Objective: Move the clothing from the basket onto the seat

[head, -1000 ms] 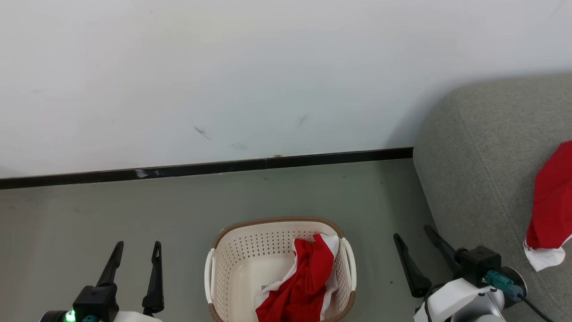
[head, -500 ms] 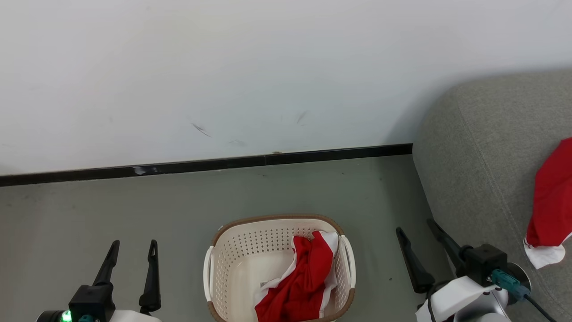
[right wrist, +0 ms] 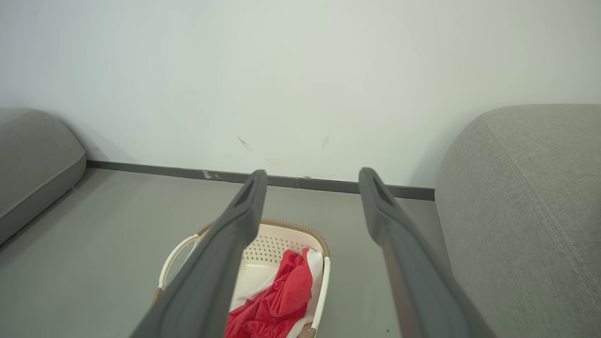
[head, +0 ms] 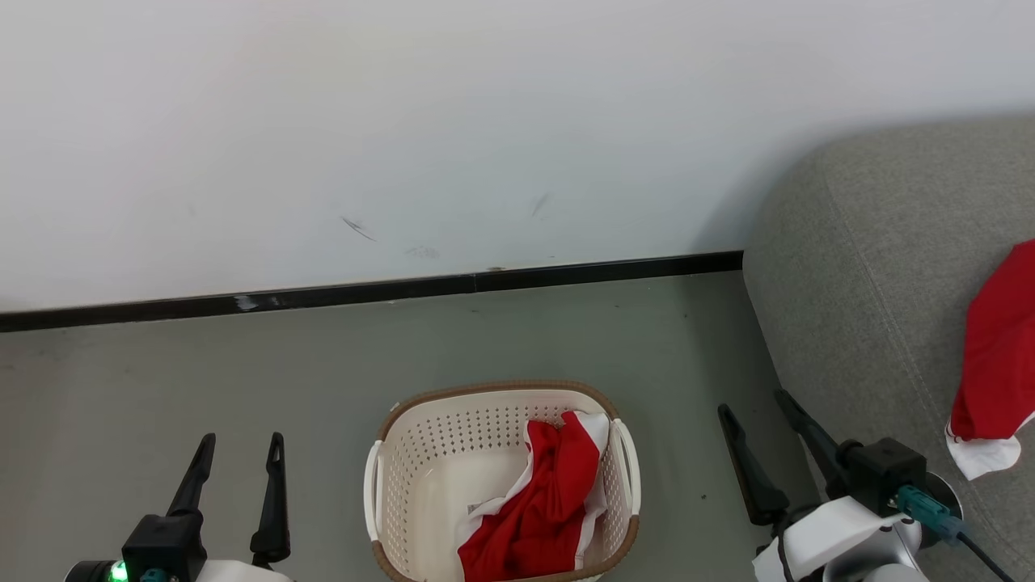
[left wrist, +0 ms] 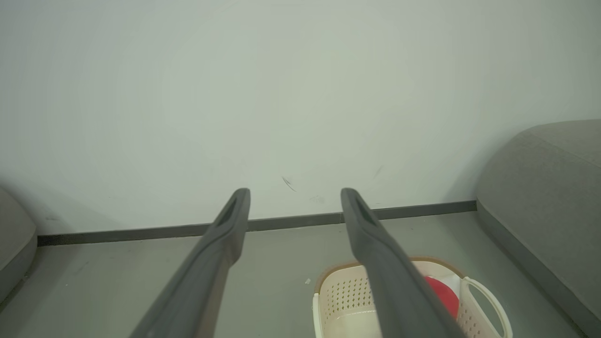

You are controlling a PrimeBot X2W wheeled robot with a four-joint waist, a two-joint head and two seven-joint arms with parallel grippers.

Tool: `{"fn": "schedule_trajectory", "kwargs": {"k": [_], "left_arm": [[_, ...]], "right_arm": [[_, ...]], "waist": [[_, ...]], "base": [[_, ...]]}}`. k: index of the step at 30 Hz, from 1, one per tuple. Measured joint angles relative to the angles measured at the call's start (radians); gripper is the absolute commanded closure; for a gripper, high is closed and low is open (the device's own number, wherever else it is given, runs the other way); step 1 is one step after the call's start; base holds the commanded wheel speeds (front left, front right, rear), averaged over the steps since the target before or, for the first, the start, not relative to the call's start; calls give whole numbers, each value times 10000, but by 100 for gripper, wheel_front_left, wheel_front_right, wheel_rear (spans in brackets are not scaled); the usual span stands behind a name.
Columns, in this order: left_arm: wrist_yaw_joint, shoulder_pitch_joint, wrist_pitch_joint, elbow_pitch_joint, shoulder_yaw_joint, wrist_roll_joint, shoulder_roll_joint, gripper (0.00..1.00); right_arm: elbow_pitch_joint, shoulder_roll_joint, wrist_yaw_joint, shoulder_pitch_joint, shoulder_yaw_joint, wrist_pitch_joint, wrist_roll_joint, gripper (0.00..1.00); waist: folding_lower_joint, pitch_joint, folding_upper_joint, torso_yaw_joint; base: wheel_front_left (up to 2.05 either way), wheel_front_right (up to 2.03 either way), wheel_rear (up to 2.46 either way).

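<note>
The cream basket [head: 404, 485] with a brown rim stands on the floor at bottom centre. Red and white clothing [head: 542, 509] lies bunched in its right half; the same clothing [right wrist: 277, 300] and basket [right wrist: 281, 244] appear in the right wrist view. Another red and white garment [head: 990, 364] lies on the grey seat [head: 873, 267] at the right. My left gripper [head: 241, 439] is open, left of the basket. My right gripper [head: 752, 402] is open between basket and seat, holding nothing. In the left wrist view the basket [left wrist: 342, 295] sits under the right finger.
A white wall [head: 404, 121] with a black baseboard [head: 364, 291] runs behind the basket. Grey floor [head: 202, 372] spreads to the left. Another grey cushion [right wrist: 33, 155] shows at the far left of the right wrist view.
The head camera has shifted slightly, so the whole scene sits a little higher in the picture. The right gripper has edged a bit upward and rightward. Both grippers stay open.
</note>
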Motion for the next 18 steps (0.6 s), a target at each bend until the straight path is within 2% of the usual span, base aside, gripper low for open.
{"fn": "schedule_trajectory", "kwargs": {"k": [14,18], "left_arm": [[-13,-20,0,-12,19,0,-46,0],[-140,-79,0,75,-56,13,-42,0]], "right_arm": [[-151,0,0,30,-2,0,157,0],[-163,2,0,30,8,0,161,0]], "waist": [[0,188,0,-31],[0,251,0,-36]], "base": [[0,0,0],[0,0,0]]}}
